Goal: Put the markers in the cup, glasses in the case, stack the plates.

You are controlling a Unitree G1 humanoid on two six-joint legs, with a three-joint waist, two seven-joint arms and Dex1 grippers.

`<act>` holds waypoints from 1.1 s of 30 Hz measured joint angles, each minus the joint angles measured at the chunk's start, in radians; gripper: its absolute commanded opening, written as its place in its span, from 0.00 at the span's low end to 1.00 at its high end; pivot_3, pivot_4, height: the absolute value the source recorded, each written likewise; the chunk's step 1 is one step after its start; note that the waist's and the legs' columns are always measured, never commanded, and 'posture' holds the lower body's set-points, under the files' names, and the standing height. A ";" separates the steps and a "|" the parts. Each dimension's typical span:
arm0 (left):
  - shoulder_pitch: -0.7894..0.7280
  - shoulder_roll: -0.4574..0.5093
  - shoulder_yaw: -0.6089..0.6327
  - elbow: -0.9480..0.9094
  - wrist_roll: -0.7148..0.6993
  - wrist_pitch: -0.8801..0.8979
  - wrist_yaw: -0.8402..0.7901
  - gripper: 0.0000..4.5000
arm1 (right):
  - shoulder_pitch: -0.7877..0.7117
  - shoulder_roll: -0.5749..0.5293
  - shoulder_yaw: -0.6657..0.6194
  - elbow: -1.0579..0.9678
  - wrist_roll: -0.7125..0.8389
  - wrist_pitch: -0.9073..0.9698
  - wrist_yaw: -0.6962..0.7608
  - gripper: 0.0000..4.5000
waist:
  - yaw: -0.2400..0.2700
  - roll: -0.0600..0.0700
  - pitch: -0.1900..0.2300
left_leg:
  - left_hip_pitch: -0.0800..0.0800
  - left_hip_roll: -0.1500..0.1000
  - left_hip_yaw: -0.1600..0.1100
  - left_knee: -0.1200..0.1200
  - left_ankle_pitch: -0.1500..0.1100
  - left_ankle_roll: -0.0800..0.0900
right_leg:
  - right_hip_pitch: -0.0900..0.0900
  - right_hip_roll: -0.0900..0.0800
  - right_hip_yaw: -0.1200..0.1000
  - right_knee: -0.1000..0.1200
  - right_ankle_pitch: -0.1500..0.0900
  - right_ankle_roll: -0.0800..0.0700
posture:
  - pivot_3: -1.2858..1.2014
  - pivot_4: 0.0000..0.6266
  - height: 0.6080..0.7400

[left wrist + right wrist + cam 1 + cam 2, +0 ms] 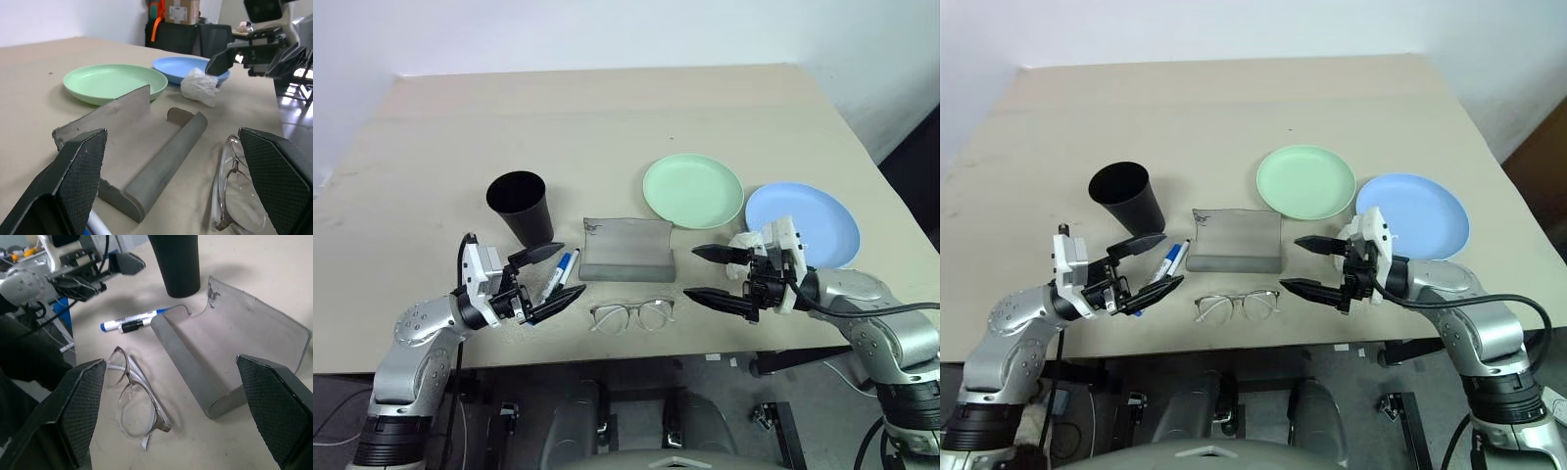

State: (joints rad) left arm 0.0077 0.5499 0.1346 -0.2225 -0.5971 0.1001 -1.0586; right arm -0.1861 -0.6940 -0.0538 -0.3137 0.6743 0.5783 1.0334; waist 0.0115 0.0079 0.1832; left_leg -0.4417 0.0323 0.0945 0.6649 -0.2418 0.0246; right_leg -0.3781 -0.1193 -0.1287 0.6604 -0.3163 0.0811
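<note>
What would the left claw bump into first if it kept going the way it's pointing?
Probably the open grey case, which lies straight ahead between the left claw's open fingers. The glasses lie just beside that line. Depth is hard to judge.

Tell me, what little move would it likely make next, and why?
Probably lower the open left gripper onto the markers just beneath it. They lie loose on the table beside the black cup, nothing is held yet, and the right gripper hovers open farther away.
</note>
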 measured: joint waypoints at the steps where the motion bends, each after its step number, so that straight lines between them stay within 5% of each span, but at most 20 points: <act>1: 0.002 0.000 0.000 0.000 0.000 0.000 0.000 1.00 | -0.006 0.000 0.001 0.006 -0.005 -0.006 0.004 0.99 | 0.000 0.000 0.000 | 0.000 0.000 0.000 0.000 0.000 0.000 | 0.000 0.000 0.000 0.000 0.000 0.000 | 0.52 0.24 0.84; 12: -0.004 -0.005 0.012 -0.012 -0.015 0.002 0.030 1.00 | -0.054 0.082 0.042 0.089 -0.115 -0.110 -0.038 0.99 | -0.001 0.000 0.000 | -0.001 0.000 0.002 -0.001 0.000 0.000 | -0.001 0.000 0.001 0.000 0.000 0.000 | 0.52 0.24 0.84; 33: -0.035 -0.009 -0.061 0.060 0.020 -0.008 -0.066 1.00 | -0.191 -0.141 -0.120 0.184 -0.094 0.225 -0.191 0.99 | -0.001 0.000 0.000 | -0.002 0.000 0.006 -0.002 0.000 0.001 | -0.005 0.000 0.004 0.001 0.001 0.000 | 0.52 0.24 0.84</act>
State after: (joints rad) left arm -0.0276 0.5408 0.0735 -0.1626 -0.5773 0.0920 -1.1247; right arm -0.3771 -0.8347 -0.1739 -0.1295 0.5800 0.8030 0.8425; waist 0.0105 0.0077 0.1835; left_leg -0.4434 0.0324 0.1001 0.6632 -0.2414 0.0252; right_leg -0.3832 -0.1188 -0.1242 0.6616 -0.3155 0.0807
